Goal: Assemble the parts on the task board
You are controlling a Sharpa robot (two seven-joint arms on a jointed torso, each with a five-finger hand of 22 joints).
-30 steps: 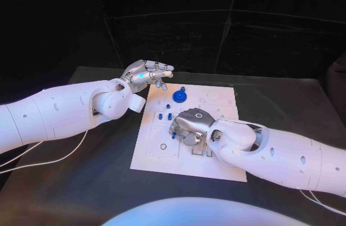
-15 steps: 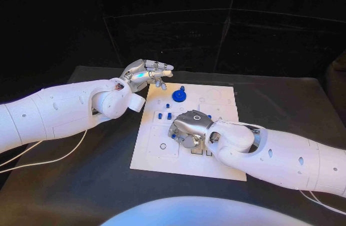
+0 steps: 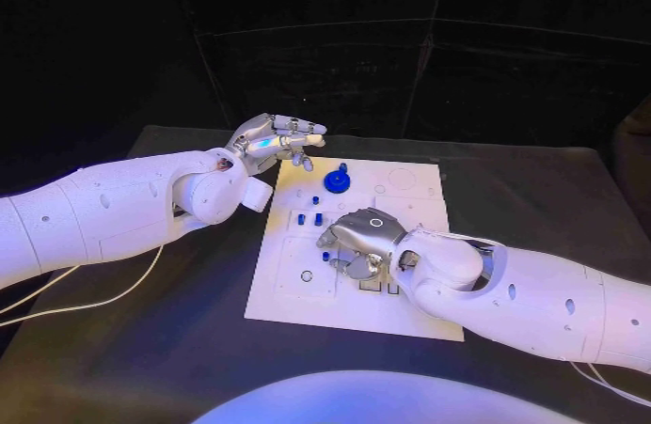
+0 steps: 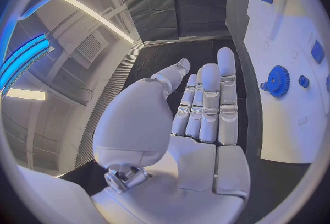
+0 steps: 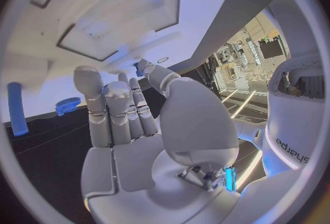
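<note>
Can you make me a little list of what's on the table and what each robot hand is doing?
table: black table
board: white task board in the middle of the table
parts: blue gear near the board's far edge; small blue pegs standing closer in
left hand: open, holds nothing, at the board's far left corner
right hand: low over the board's middle, fingers curled down; whether it holds a part cannot be told
</note>
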